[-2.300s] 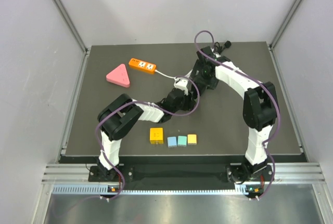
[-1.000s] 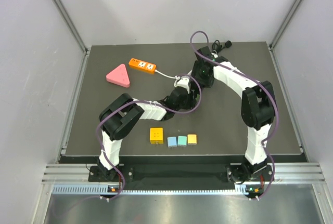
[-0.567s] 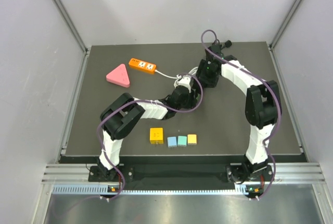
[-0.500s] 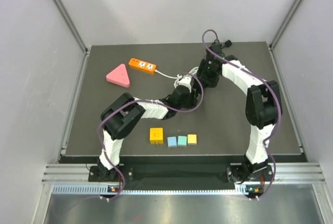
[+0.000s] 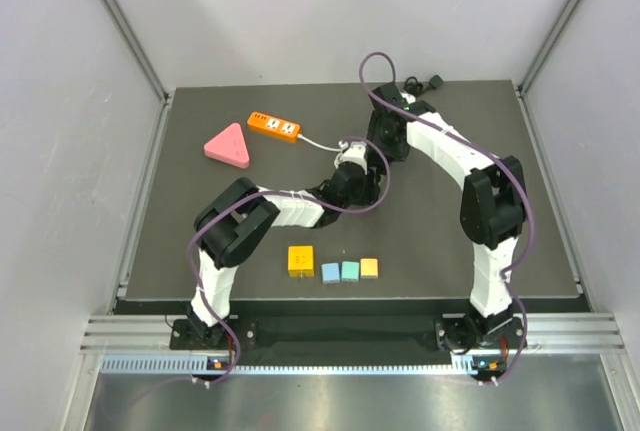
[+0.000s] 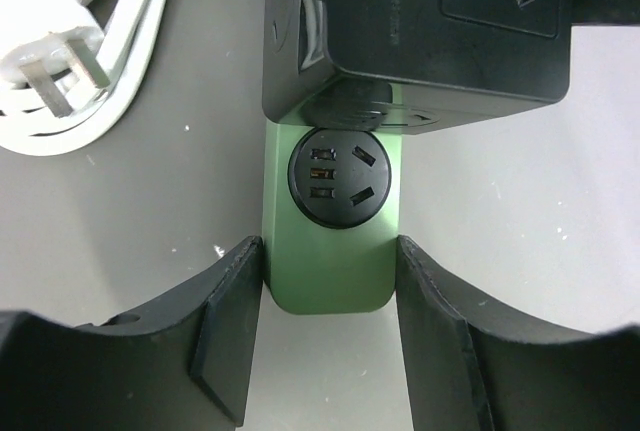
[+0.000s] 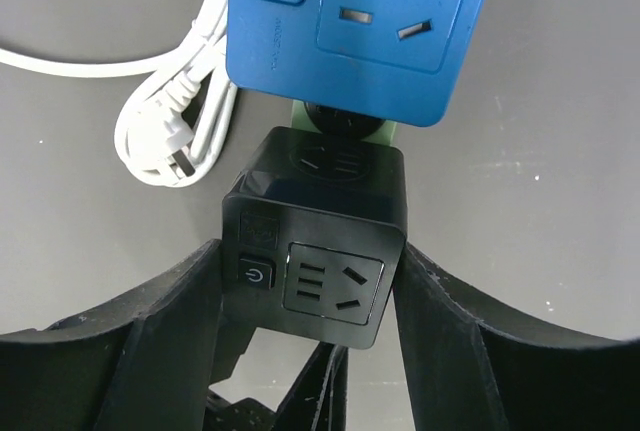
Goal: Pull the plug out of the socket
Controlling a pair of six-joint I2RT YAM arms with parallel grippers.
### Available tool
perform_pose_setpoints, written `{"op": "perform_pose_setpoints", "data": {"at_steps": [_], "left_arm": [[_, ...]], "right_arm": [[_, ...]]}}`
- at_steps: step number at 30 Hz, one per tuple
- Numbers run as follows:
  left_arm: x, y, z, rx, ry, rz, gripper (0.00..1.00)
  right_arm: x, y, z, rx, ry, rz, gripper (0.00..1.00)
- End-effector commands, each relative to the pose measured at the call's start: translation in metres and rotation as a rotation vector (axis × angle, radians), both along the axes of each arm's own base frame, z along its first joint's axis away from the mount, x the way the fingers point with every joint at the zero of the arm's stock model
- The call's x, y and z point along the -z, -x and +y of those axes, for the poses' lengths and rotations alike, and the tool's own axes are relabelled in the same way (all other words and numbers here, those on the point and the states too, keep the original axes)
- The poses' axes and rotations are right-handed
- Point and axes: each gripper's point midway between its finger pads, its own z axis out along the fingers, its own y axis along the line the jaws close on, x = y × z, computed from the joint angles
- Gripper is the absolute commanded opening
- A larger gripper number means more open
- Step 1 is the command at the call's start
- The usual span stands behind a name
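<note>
Toward the back-middle of the surface (image 5: 200, 231), the two arms meet nose to nose. The left arm stretches low from its folded elbow, and the right arm arcs over from the far side.

The left pincer (image 6: 330, 286) is clamped narrow on the smooth sides of the green block (image 6: 328, 251), the socket. The right pincer (image 7: 310, 276) is closed on the black cube (image 7: 318, 251), the plug. The cube butts against the green block's far end and looks seated there. Whether its pins have started out cannot be told.

The main risk is a pull that runs off the pin axis. That would cock the cube and could bend the pins or twist the green block out of the left fingers. Both grips are on slick plastic, so a firm tug may simply slip one pincer off.

A blue block (image 7: 360, 11) sits just beyond the green one in the right wrist view. How it is joined is unclear, and it may come along with the pull. The loose white plug (image 7: 165, 141) lies beside the stack and could be swept or snagged.
</note>
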Motion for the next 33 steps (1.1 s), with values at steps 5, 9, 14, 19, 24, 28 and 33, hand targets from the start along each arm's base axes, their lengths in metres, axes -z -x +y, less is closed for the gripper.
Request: {"op": "perform_pose_setpoints", "data": {"at_steps": [5, 9, 14, 19, 24, 28, 33], "left_arm": [[0.047, 0.011, 0.025, -0.021, -0.138, 0.100, 0.00], [0.047, 0.011, 0.025, -0.017, -0.137, 0.100, 0.00], [0.046, 0.012, 0.025, -0.014, -0.136, 0.097, 0.00], [0.047, 0.011, 0.024, -0.012, -0.137, 0.097, 0.00], [0.048, 0.012, 0.023, -0.006, -0.141, 0.100, 0.00], [0.046, 0.013, 0.024, -0.004, -0.136, 0.094, 0.00], [0.024, 0.027, 0.003, 0.168, -0.049, 0.060, 0.00]], "right_arm": [[-0.062, -0.016, 0.002, -0.033, -0.189, -0.112, 0.00], [-0.060, -0.017, 0.005, -0.061, -0.362, -0.085, 0.00], [-0.055, -0.018, -0.010, -0.017, -0.194, -0.121, 0.00], [-0.064, -0.016, -0.015, -0.001, 0.027, -0.160, 0.00], [-0.067, -0.011, -0.005, -0.014, 0.091, -0.156, 0.00], [-0.058, -0.006, -0.001, -0.058, -0.211, -0.108, 0.00], [-0.065, -0.005, -0.007, -0.129, -0.228, -0.149, 0.00]]}}
